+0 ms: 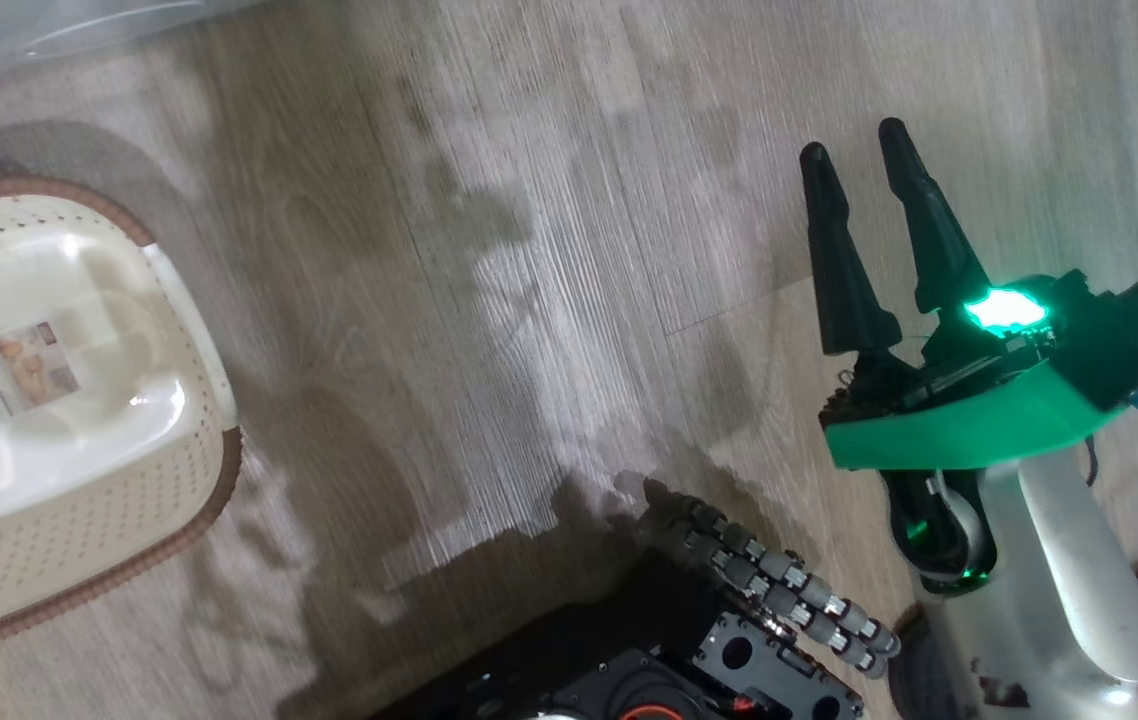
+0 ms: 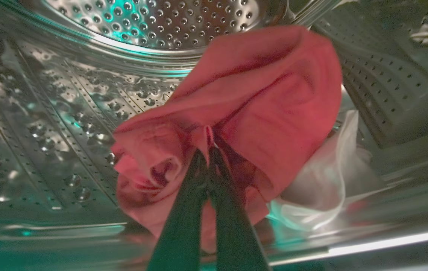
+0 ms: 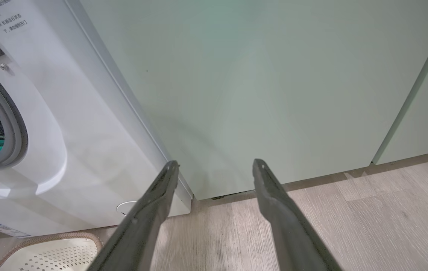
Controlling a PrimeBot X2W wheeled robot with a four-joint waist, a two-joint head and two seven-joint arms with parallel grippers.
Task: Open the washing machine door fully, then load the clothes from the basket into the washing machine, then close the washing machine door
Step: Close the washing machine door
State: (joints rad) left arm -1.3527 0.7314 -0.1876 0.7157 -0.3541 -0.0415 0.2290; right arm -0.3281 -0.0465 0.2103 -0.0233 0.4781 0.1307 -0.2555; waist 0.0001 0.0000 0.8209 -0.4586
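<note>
Your left gripper (image 2: 207,150) is inside the drum (image 2: 86,113), its fingers clenched on a red garment (image 2: 266,94) that bunches just ahead of them, beside a pale cloth (image 2: 327,180). Release it here, well inside, then draw straight back so no fold trails out with the fingers. The basket (image 1: 129,520) looks empty. Your right gripper (image 1: 854,145) is spread apart over the floor (image 1: 529,250), holding nothing.

Tiny print (image 3: 9,17) on washing machine (image 3: 86,143), paper label (image 1: 4,375) in basket (image 1: 109,545), neither legible
</note>
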